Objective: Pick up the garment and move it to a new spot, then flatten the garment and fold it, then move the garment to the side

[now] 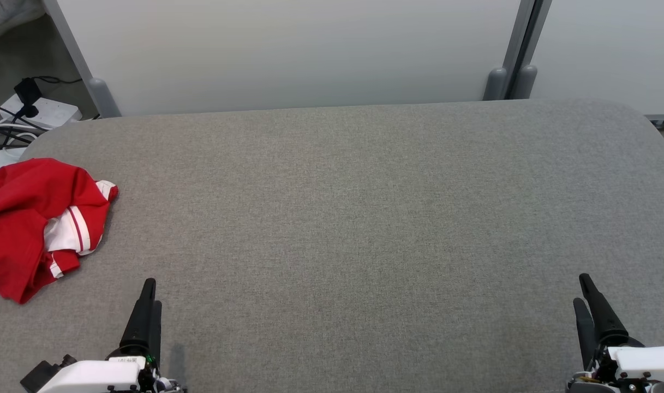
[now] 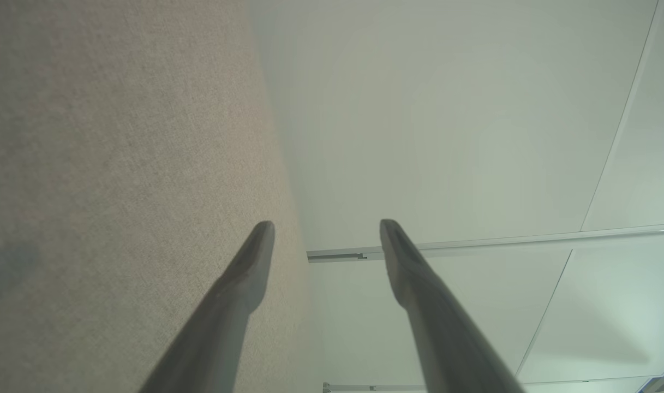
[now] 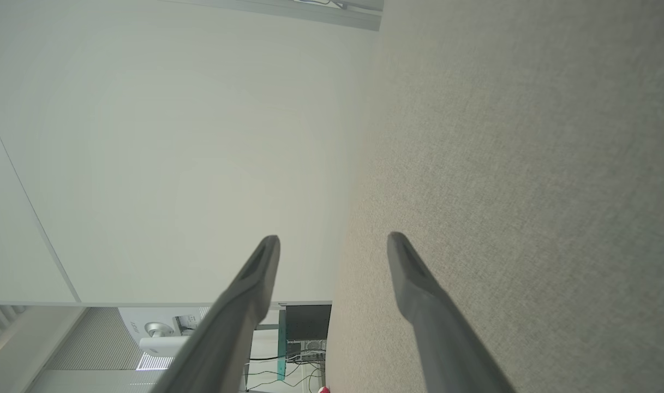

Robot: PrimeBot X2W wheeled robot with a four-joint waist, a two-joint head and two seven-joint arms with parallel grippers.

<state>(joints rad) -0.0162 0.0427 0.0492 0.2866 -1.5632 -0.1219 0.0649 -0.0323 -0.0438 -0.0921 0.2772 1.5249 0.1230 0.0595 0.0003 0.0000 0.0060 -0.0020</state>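
A crumpled red garment [image 1: 29, 218] with white striped trim lies at the far left edge of the grey fabric table [image 1: 364, 218]. My left gripper [image 1: 149, 292] rests low at the near left, just right of and nearer than the garment, not touching it. In the left wrist view the left gripper [image 2: 326, 232] stands open with nothing between its fingers. My right gripper [image 1: 582, 292] sits at the near right, far from the garment. It too is open and empty in the right wrist view [image 3: 333, 245].
White partition panels [image 1: 310, 49] with grey posts stand along the table's far edge. A power strip with black cables [image 1: 31, 112] lies on the floor beyond the far left corner. The table's corners are rounded.
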